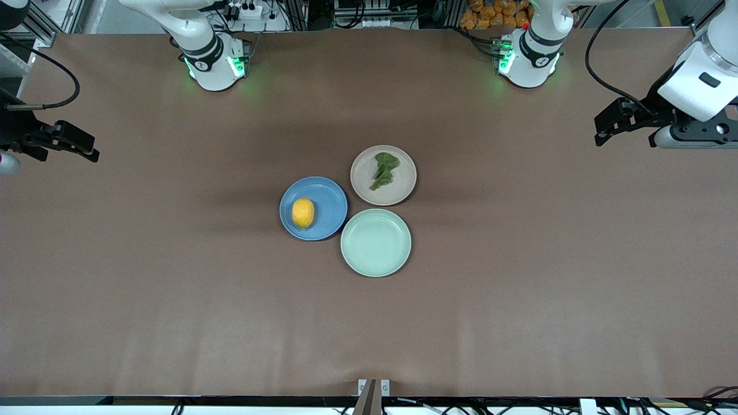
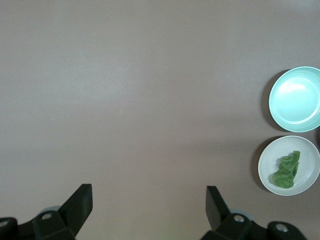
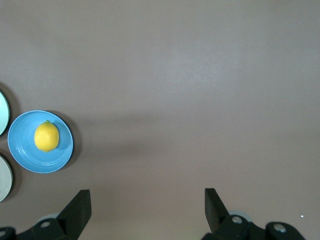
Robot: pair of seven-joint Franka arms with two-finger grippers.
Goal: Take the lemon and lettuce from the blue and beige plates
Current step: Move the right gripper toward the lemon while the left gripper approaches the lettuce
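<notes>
The yellow lemon (image 1: 303, 212) lies on the blue plate (image 1: 328, 199) at the table's middle; it also shows in the right wrist view (image 3: 46, 136) on that plate (image 3: 22, 150). The dark green lettuce (image 1: 384, 169) lies on the beige plate (image 1: 366, 190), also in the left wrist view (image 2: 287, 170) on its plate (image 2: 307, 155). My left gripper (image 1: 602, 129) is open and empty, high over the left arm's end of the table (image 2: 148, 197). My right gripper (image 1: 86, 148) is open and empty over the right arm's end (image 3: 147, 200).
A pale mint-green plate (image 1: 376, 242) lies empty, touching both other plates and nearer the front camera; it shows in the left wrist view (image 2: 296, 98). The brown table (image 1: 173, 288) spreads wide around the plates.
</notes>
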